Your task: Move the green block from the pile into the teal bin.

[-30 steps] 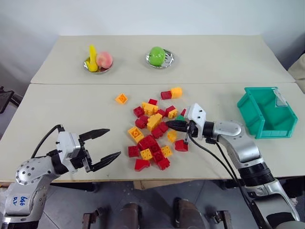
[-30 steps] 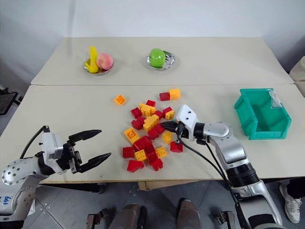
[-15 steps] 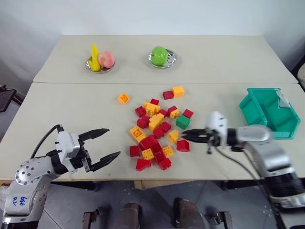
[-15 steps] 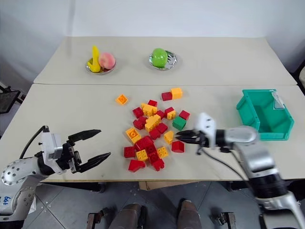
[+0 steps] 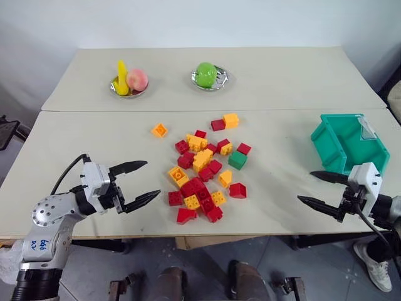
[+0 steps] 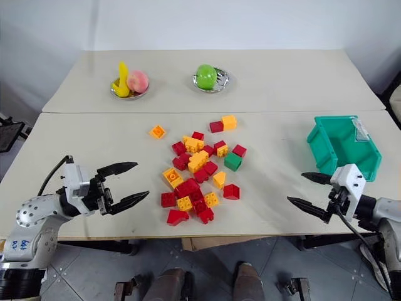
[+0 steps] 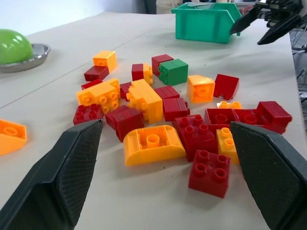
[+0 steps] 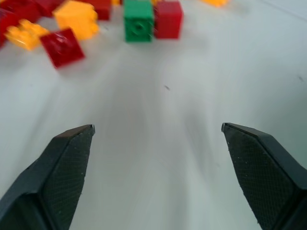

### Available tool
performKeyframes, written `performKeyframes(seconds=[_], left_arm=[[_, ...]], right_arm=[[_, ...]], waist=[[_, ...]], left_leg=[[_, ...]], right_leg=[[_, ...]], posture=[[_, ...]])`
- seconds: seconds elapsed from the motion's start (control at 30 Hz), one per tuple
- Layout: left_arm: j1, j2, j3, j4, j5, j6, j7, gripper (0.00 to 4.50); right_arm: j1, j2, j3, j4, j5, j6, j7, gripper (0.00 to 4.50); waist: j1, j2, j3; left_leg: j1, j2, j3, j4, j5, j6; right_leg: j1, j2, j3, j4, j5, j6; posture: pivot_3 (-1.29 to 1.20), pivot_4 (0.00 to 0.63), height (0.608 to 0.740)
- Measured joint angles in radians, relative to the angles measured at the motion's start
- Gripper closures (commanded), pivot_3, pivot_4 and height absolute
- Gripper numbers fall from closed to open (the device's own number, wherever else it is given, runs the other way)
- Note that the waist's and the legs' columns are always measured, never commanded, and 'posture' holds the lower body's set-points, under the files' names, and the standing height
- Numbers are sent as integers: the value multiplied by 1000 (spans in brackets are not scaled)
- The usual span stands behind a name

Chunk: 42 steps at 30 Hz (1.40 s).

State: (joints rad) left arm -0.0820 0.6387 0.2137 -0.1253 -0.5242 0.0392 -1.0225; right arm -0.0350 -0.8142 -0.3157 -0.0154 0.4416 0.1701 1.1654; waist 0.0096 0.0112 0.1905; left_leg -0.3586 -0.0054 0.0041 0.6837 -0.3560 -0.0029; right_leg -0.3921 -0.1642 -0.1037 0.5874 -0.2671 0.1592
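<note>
The green block [image 5: 238, 160] lies on the table at the right edge of the pile [image 5: 202, 175] of red and yellow bricks, next to a red brick; it also shows as the green block [image 8: 139, 20] and the green block [image 7: 173, 71]. The teal bin [image 5: 348, 142] stands at the table's right side. My right gripper [image 5: 319, 190] hangs open and empty just in front of the bin, well right of the pile. My left gripper [image 5: 138, 184] is open and empty left of the pile, pointing toward it.
On the far table, a metal dish [image 5: 128, 88] holds a banana and a peach, and another dish [image 5: 219, 78] holds a round green fruit. A lone orange brick [image 5: 160, 130] lies apart, up-left of the pile. Bare tabletop [image 5: 282, 182] separates pile and bin.
My right gripper, shut at the pile's right edge, pulled away to the right toward the bin and opened. The green block came into view and stayed on the table. The left gripper edged toward the pile.
</note>
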Motion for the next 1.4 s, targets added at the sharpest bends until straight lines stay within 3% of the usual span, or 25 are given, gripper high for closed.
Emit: performKeyframes(seconds=[0.17,0.27,0.4,0.77,1.07,1.27,1.4], left_arm=[[-21,0,-8,20,4,-7,-16,0],[-12,-2,-8,18,7,-9,-16,0],[2,-4,-6,15,13,-9,-12,0],[50,-17,5,-27,15,-20,24,0],[67,-18,6,-32,15,-20,28,0],[65,-17,-1,-74,1,-14,10,0],[24,-36,-44,-132,-24,18,3,0]], right_arm=[[-160,31,160,-134,17,364,-202,40],[-262,51,256,-145,-12,461,-259,40],[-338,103,350,-133,-49,497,-304,40],[-470,284,425,30,-175,442,-461,40],[-492,334,424,63,-191,393,-469,2993],[-448,301,412,28,-183,321,-404,3022],[-369,244,304,-10,-132,190,-320,3022]], waist=[[-8,0,0],[-8,0,0],[-4,0,0],[-12,0,0],[-13,0,0],[-9,0,0],[-2,0,0]], left_leg=[[1,1,1,0,0,-1],[0,1,1,0,0,-1],[-1,0,0,0,0,0],[-1,1,1,0,0,0],[-1,1,2,0,0,0],[-2,0,1,0,-1,0],[-2,0,2,0,-1,0]], right_leg=[[0,0,0,1,1,-2],[-1,0,0,0,1,-2],[-1,0,0,0,1,-2],[-3,0,0,0,2,-2],[-3,0,0,1,1,-2],[-3,0,0,0,2,-2],[-3,0,0,0,2,-1]], posture=[[0,150,740],[0,150,740],[0,150,740],[0,150,740],[0,150,740],[0,150,740],[0,150,740]])
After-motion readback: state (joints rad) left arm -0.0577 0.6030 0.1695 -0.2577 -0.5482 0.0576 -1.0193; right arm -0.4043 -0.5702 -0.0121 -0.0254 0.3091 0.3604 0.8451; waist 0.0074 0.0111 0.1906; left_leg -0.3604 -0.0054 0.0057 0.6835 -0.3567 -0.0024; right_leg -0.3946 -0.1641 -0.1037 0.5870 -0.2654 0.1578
